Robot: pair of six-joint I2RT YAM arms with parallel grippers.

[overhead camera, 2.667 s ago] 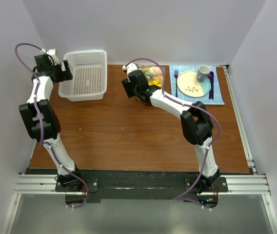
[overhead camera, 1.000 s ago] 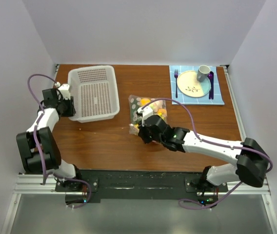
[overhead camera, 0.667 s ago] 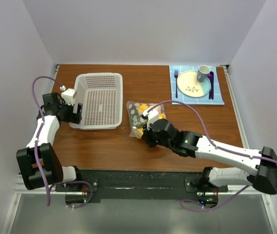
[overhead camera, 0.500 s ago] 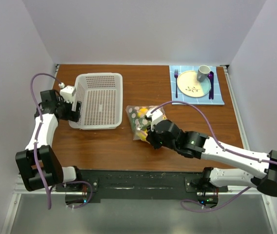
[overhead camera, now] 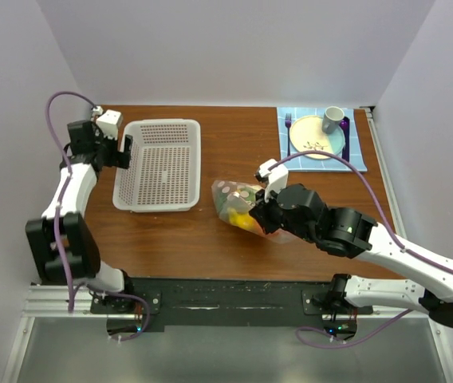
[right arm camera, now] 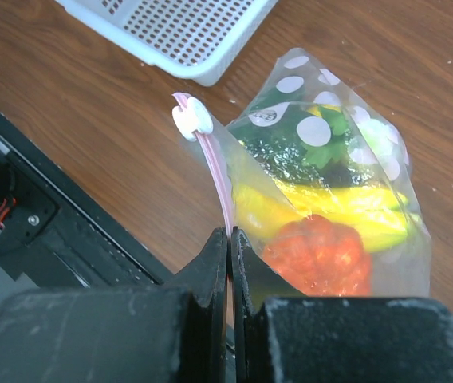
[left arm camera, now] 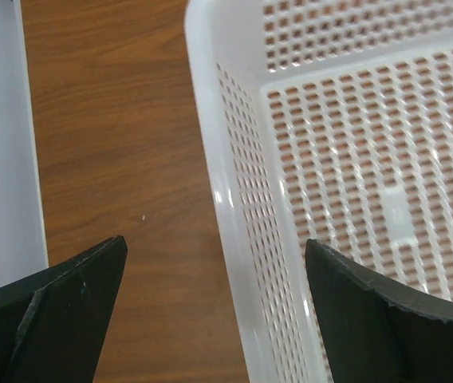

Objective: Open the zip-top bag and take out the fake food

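Observation:
The zip-top bag (overhead camera: 238, 203) is a clear pouch with white dots, held up by its pink zip strip (right arm camera: 214, 171). My right gripper (right arm camera: 230, 235) is shut on that strip below the white slider (right arm camera: 193, 118). Inside it shows the fake food: an orange-red fruit (right arm camera: 318, 255), a yellow banana (right arm camera: 334, 206) and a dark green piece (right arm camera: 286, 155). From above, the right gripper (overhead camera: 263, 214) sits at the bag's near right end. My left gripper (overhead camera: 124, 150) stands open at the far left corner of the white basket (overhead camera: 159, 163); its fingers (left arm camera: 370, 311) straddle the basket's wall (left arm camera: 234, 199) without touching it.
A blue mat with a yellow plate (overhead camera: 316, 137), grey cup (overhead camera: 333, 120) and fork (overhead camera: 288, 128) lies at the far right corner. The basket (right arm camera: 179, 32) lies close to the bag's left. The black frame rail (right arm camera: 35, 215) runs along the table's near edge.
My left gripper stayed open and moved a little toward the near side. The right gripper carried the bag toward the near side and lifted it by the zip strip.

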